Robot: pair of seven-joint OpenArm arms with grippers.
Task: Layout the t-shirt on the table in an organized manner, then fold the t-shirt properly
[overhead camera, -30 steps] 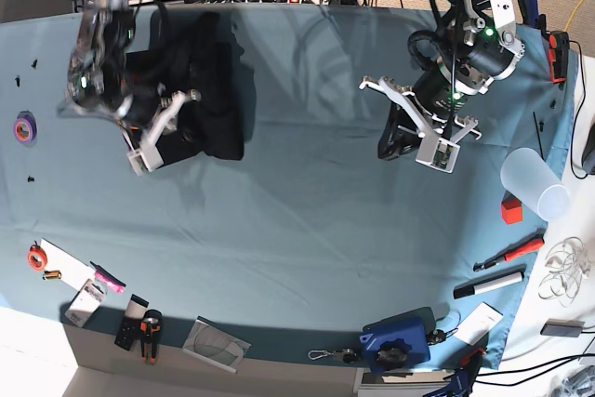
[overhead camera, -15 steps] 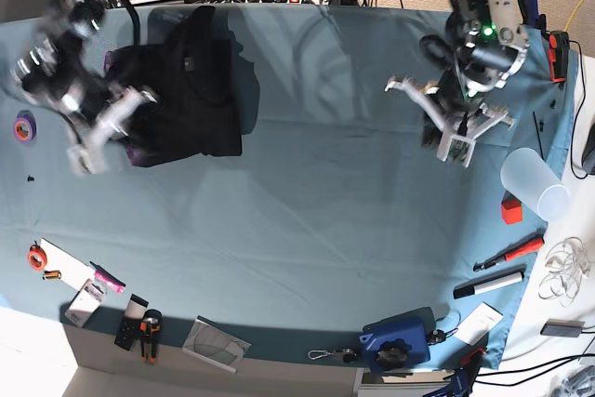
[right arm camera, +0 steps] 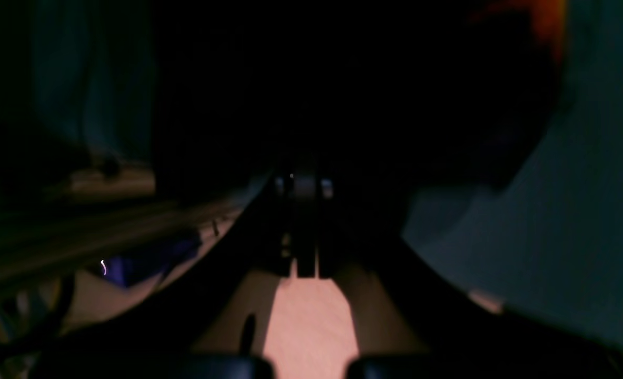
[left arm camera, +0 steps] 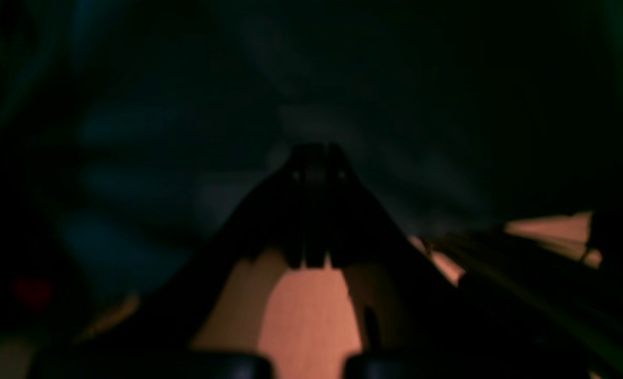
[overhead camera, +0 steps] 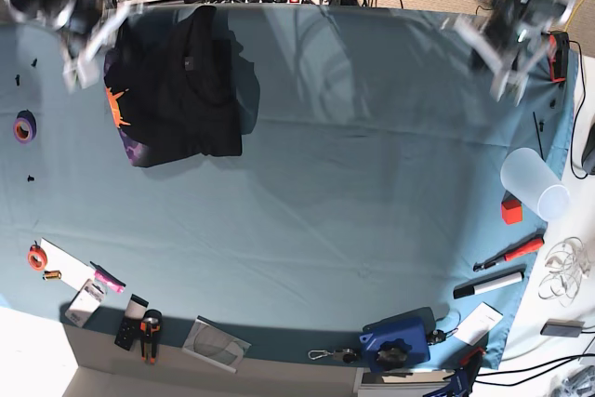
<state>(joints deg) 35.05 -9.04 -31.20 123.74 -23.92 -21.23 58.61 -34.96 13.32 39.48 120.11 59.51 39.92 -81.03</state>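
Both sets of jaws stood together and held nothing: the right jaws hung above the far left corner, the left jaws above the far right corner. The t-shirt lay folded into a compact block at the far left of the counter, a purple and orange print showing along its left edge. Judged from this, folding was complete. For a clean finish, both arms should clear the counter without brushing the folded cloth.
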